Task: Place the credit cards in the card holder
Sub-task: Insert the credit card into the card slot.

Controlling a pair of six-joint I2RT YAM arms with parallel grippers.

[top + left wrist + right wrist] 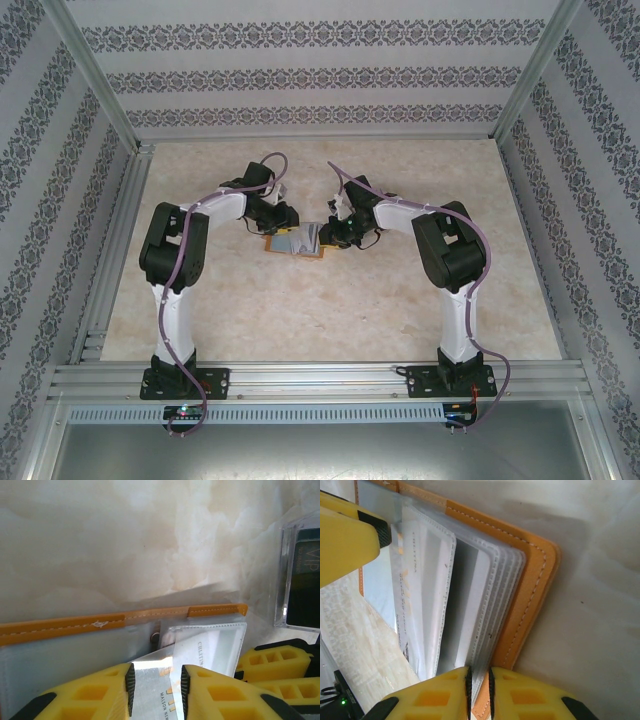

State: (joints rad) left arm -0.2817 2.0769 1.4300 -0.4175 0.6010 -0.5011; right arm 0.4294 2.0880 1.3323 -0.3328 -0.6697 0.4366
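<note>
At the open card holder (295,243), left gripper (157,685) is open around a thin, stiff, probably slick credit card (200,650), right gripper (480,690) nipped near-closed on floppy clear sleeves (485,605); light edge grip advised.

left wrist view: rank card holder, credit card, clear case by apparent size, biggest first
1. card holder: spans most of the frame's width.
2-3. credit card and clear case: they look about alike. Both are cut off by the frame edges, so they are not ranked.
</note>
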